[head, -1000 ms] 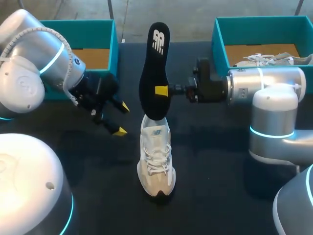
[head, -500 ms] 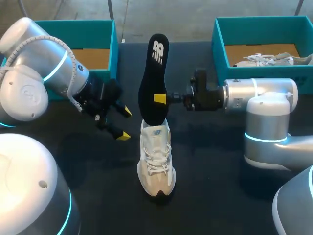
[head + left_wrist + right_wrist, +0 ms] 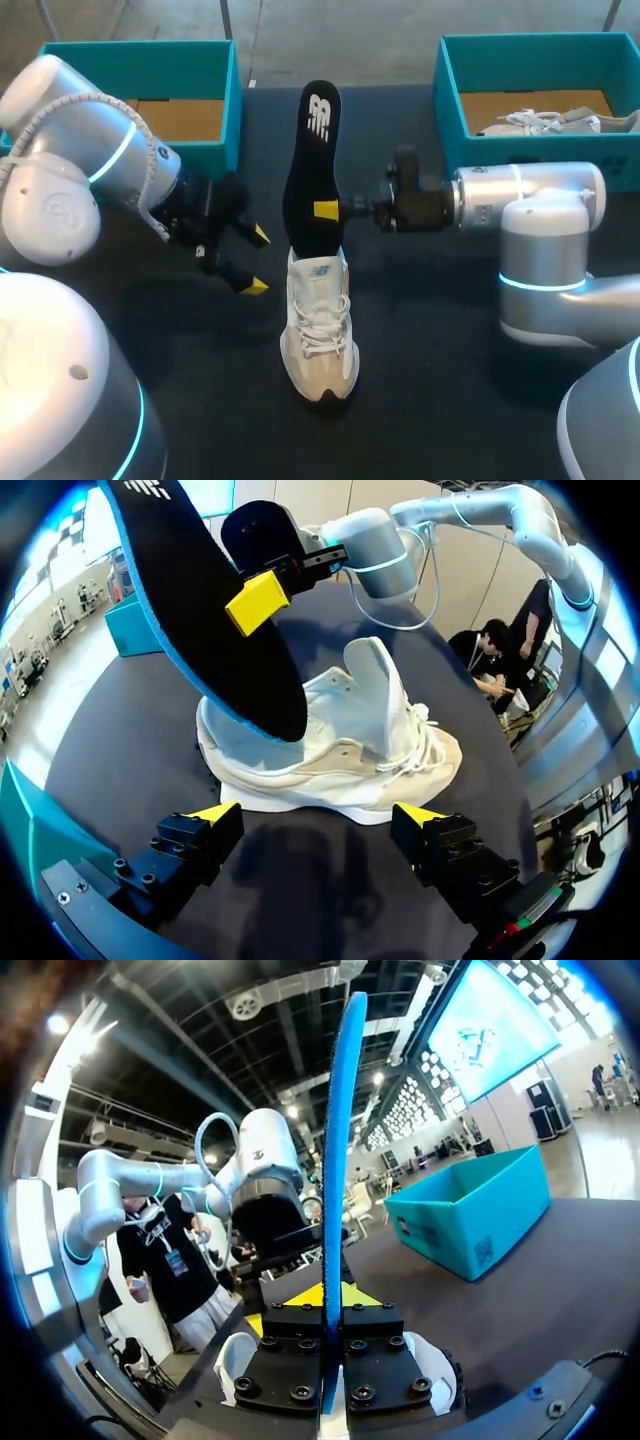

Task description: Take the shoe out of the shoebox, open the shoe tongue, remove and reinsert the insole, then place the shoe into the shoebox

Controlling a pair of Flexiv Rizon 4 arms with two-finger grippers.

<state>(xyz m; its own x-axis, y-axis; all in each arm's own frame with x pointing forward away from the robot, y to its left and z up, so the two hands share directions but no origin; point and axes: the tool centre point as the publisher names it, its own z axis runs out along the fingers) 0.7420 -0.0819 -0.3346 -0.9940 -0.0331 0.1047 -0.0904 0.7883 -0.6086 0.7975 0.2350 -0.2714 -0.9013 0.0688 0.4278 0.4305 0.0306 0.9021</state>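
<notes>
Since the insole (image 3: 310, 150) should re-enter toe end first, the right gripper (image 3: 328, 210) pinches its lower part and holds it upright, lower end at the opening of the shoe (image 3: 320, 330), which stands mid-table, well apart from the shoebox (image 3: 232, 100). Just beside the shoe hangs the left gripper (image 3: 256, 261), fingers spread and empty, probably to brace it

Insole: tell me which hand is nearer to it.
Right. The right hand is shut on the insole, gripping its lower part; the left hand is open, off to the insole's other side, not touching it.
</notes>
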